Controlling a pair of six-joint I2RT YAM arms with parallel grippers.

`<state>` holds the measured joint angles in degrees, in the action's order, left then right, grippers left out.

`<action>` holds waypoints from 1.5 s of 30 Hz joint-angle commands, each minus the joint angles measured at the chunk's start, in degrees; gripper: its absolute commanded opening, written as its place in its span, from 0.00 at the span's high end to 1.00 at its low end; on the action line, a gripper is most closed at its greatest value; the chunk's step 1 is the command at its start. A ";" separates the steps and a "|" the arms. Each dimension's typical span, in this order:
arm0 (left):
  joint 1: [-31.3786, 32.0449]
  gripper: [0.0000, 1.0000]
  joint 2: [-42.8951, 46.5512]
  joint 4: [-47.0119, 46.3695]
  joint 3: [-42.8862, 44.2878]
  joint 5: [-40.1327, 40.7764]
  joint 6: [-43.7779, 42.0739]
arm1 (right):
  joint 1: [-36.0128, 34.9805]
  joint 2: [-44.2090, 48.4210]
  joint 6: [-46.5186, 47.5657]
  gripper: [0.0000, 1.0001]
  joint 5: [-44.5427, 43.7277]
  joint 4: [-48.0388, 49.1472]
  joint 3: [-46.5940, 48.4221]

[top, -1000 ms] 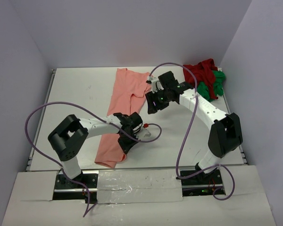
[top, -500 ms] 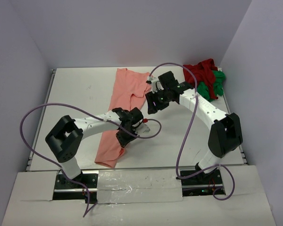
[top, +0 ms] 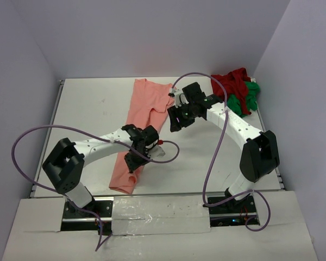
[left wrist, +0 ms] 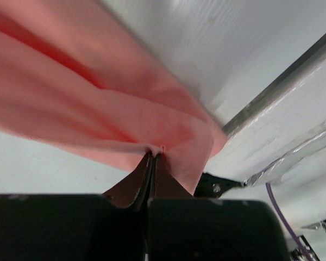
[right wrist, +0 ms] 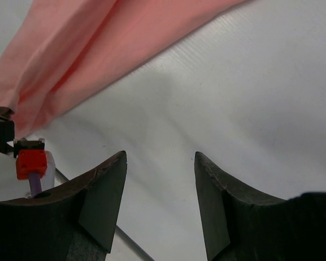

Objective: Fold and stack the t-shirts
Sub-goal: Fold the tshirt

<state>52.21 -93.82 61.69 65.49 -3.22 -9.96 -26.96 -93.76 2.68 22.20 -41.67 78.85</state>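
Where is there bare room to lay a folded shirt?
Left of the salmon-pink shirt the table is bare to its edge. Crowded: centre, where the left gripper pinches that shirt near the right gripper; far-right corner, red shirt and green shirt.

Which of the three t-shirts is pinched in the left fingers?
The salmon-pink t-shirt, stretched long mid-table; the dark red t-shirt and green t-shirt lie bunched together in the far right corner.

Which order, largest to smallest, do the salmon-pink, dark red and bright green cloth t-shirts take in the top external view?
1. Salmon-pink cloth t-shirt, spread out long.
2. Dark red cloth t-shirt, crumpled.
3. Bright green cloth t-shirt, partly hidden by the red one, so this pair's order is unsure.
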 commanded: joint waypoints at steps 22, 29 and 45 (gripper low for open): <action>-3.07 1.00 -1.18 8.62 0.50 -7.14 -6.65 | 0.42 2.00 0.49 0.40 0.83 -0.61 2.62; -2.72 1.00 -6.98 7.22 12.17 -12.41 -6.57 | 0.33 2.52 0.57 0.40 1.01 -0.69 2.54; 1.85 0.01 -12.88 8.79 12.82 -21.74 -7.18 | 0.33 3.40 0.75 0.40 1.27 -1.13 2.98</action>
<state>53.91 -108.20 68.84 79.13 -21.08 -16.21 -26.96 -93.51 2.68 22.59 -41.93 78.87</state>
